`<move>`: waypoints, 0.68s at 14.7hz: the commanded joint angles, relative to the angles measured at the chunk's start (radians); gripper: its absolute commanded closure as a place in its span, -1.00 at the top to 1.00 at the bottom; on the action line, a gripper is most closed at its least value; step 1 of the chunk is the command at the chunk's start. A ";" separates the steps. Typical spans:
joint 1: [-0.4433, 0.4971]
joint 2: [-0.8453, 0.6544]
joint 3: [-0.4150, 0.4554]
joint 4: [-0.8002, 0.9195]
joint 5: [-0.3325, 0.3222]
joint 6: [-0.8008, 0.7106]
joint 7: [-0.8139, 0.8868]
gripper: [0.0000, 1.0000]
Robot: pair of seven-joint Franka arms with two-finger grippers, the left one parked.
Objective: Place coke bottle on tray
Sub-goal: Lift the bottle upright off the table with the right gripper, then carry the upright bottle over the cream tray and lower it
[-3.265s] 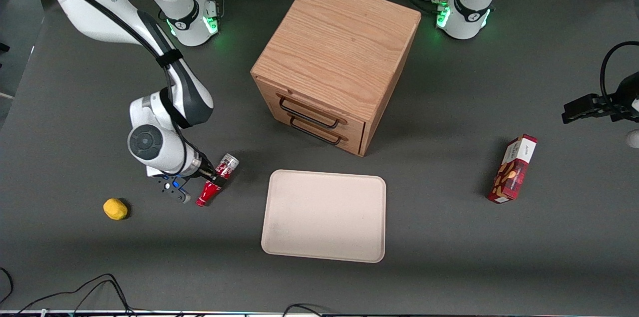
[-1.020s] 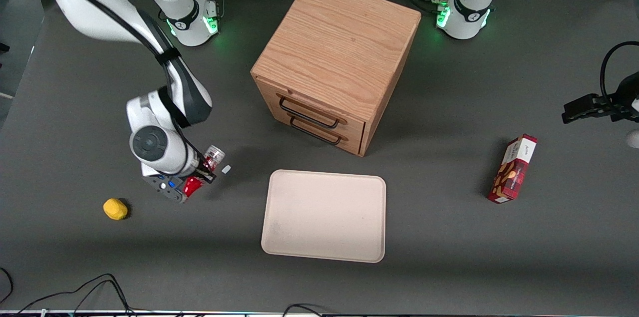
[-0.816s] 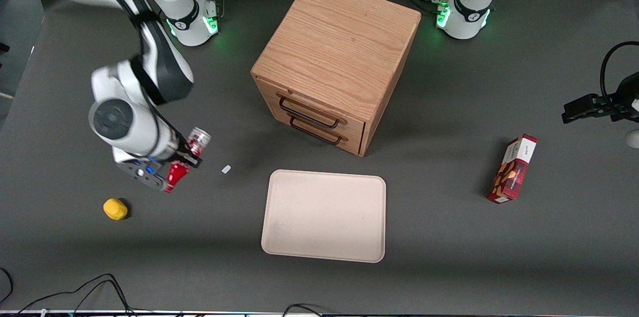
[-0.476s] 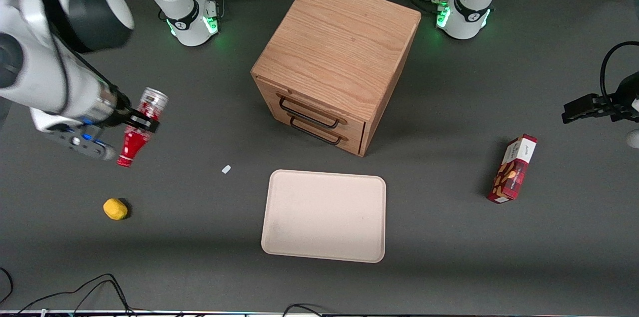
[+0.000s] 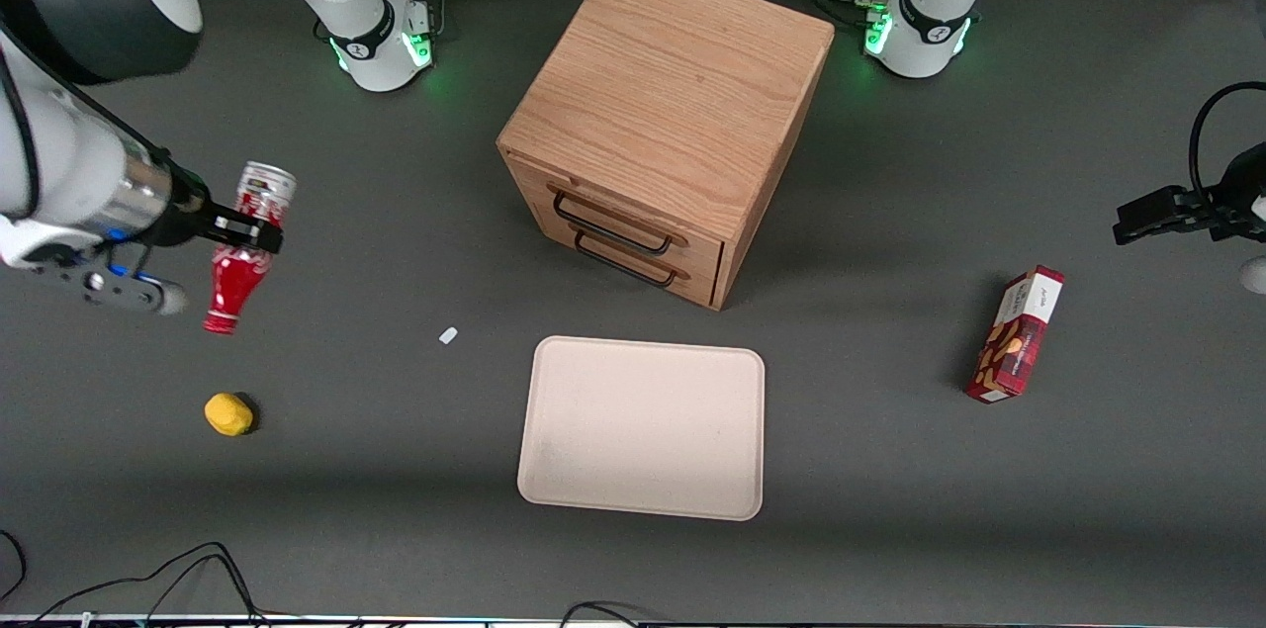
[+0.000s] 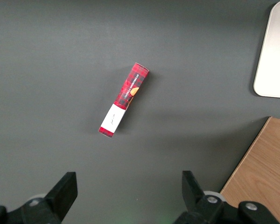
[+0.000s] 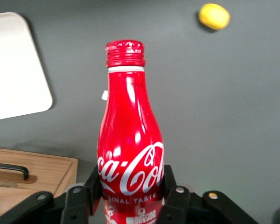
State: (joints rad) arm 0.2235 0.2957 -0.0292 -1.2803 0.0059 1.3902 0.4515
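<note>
My right gripper is shut on the coke bottle and holds it high above the table at the working arm's end, cap end toward the front camera and silver base away from it. In the right wrist view the red bottle with white script sits between the two black fingers, gripper closed on its body. The beige tray lies flat near the table's front, in front of the wooden drawer cabinet; its corner shows in the right wrist view and in the left wrist view.
A wooden drawer cabinet with two black handles stands mid-table. A yellow lemon-like object lies below the gripper, nearer the camera. A small white scrap lies beside the tray. A red snack box lies toward the parked arm's end.
The gripper closed on the bottle, lifted it off the table and carried it up and toward the working arm's end. A small white scrap stayed where the bottle lay.
</note>
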 commanded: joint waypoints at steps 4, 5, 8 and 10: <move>0.089 0.422 -0.012 0.441 0.078 0.068 -0.025 -1.00; 0.111 0.465 -0.006 0.441 0.082 0.155 -0.022 -1.00; 0.172 0.598 -0.011 0.441 0.082 0.344 -0.013 -1.00; 0.177 0.660 -0.008 0.441 0.082 0.416 -0.013 -1.00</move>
State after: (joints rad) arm 0.3898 0.8821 -0.0254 -0.9180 0.0641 1.7747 0.4512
